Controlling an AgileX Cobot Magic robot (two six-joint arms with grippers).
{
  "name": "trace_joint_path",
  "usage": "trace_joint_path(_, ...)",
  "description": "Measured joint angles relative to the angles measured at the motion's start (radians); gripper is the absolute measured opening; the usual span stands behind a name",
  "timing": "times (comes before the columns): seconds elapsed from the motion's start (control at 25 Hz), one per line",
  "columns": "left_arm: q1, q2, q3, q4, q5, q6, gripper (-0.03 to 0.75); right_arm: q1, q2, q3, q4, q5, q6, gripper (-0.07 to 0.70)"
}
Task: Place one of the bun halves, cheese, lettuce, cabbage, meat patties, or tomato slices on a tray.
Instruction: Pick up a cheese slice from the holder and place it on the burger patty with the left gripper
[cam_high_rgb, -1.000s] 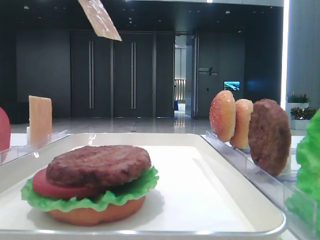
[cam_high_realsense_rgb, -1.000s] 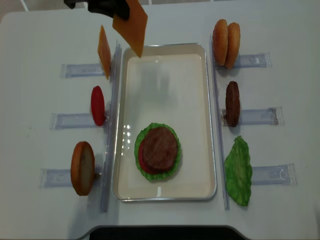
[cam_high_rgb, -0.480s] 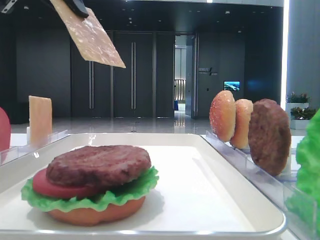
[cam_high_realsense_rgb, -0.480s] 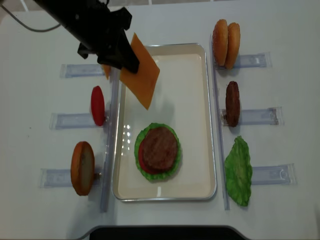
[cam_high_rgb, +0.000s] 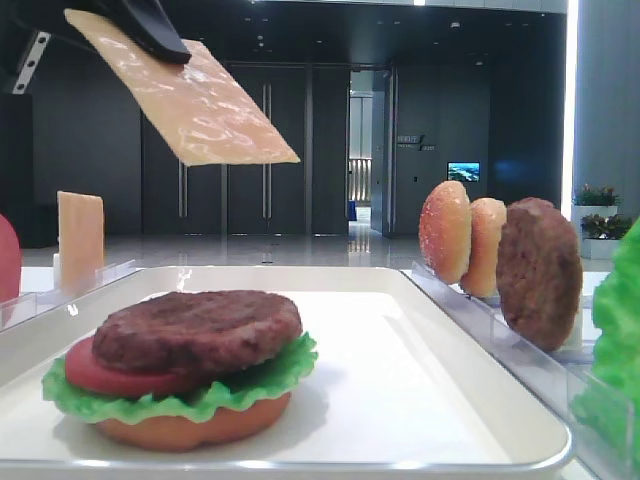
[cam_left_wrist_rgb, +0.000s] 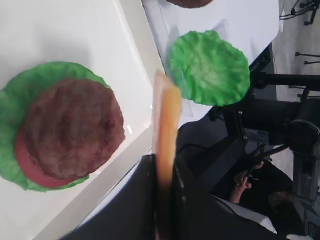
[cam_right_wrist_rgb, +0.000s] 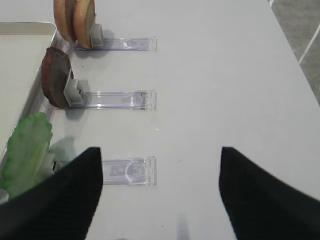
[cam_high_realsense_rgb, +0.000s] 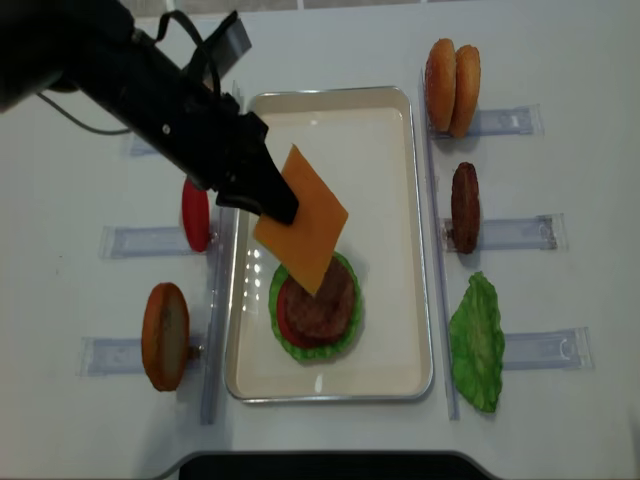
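My left gripper (cam_high_realsense_rgb: 268, 200) is clamped on the middle of one edge of the thin, glossy orange-tan square cheese slice (cam_high_realsense_rgb: 300, 220), holding it tilted in the air above the large white rectangular tray (cam_high_realsense_rgb: 385, 150) with its raised rim. In the overhead view the slice's lower corner overlaps the half-built stack near the tray's front edge: a rough dark brown round meat patty (cam_high_realsense_rgb: 325, 300) on a smooth red tomato slice (cam_high_rgb: 85, 372), a frilly green lettuce leaf (cam_high_rgb: 240, 390) and a smooth orange-tan bun half (cam_high_rgb: 195, 425). From the low view the cheese hangs well clear of the patty, up and to the left.

Along the tray's left edge, in clear plastic holder racks (cam_high_realsense_rgb: 140, 240), stand a second cheese slice (cam_high_rgb: 80, 238), a red tomato disc (cam_high_realsense_rgb: 196, 211) and a tan bun half (cam_high_realsense_rgb: 165, 335). Along its right edge stand two golden bun halves (cam_high_realsense_rgb: 452, 73), the one nearer the tray sesame-speckled, then a spare dark patty (cam_high_realsense_rgb: 465, 207) and a loose green lettuce leaf (cam_high_realsense_rgb: 478, 342).

My right gripper (cam_right_wrist_rgb: 160, 195) hangs over the white table (cam_right_wrist_rgb: 225, 75) beside the right-hand racks, jaws spread apart and carrying nothing.
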Motion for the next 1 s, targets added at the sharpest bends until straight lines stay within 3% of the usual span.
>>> trace_joint_path(0.44, 0.0, 0.014, 0.18, -0.152, -0.019, 0.332, 0.035, 0.0, 0.0, 0.0, 0.0, 0.0, 0.0, 0.472)
trace_joint_path(1.0, 0.0, 0.112, 0.197, -0.188, -0.031, 0.401, 0.034, 0.0, 0.0, 0.0, 0.0, 0.0, 0.0, 0.472)
